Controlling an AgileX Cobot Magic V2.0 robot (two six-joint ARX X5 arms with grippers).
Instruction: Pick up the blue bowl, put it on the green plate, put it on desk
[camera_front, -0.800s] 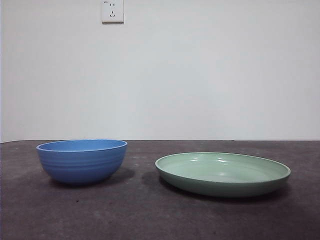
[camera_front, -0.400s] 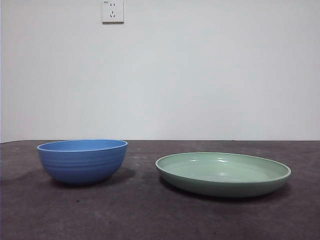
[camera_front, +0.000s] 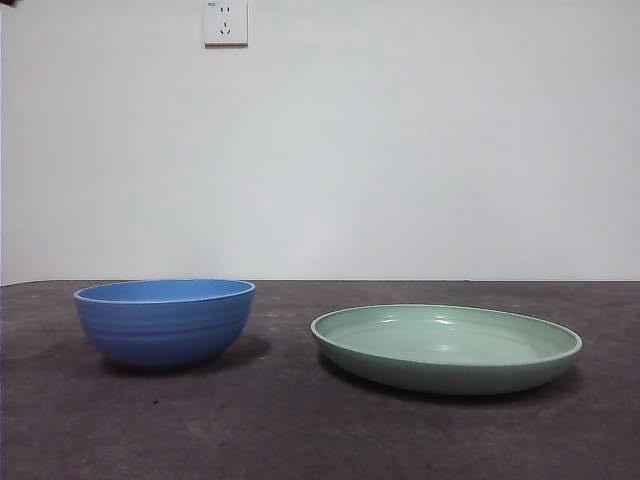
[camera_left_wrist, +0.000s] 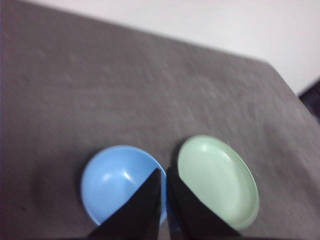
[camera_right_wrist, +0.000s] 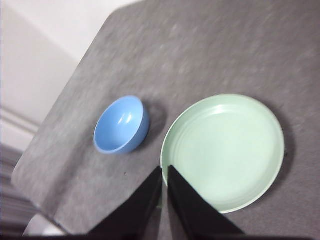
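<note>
Left claw (camera_left_wrist: 163, 172) hides blue bowl (camera_left_wrist: 112, 182) near rim; wrist views blurred.

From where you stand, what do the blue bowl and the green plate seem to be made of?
The blue bowl looks like plastic or melamine: a smooth satin skin with soft highlights and faint moulded ridges. The green plate looks glossier, glazed ceramic or melamine, with bright glints on its rim. Neither is certain.

wall (camera_front: 400, 150): plain white | socket (camera_front: 225, 22): white, high on wall | light: even

Left end effector (camera_left_wrist: 164, 176) matte black, tapered wedge-shaped jaws, right end effector (camera_right_wrist: 165, 174) alike
</note>
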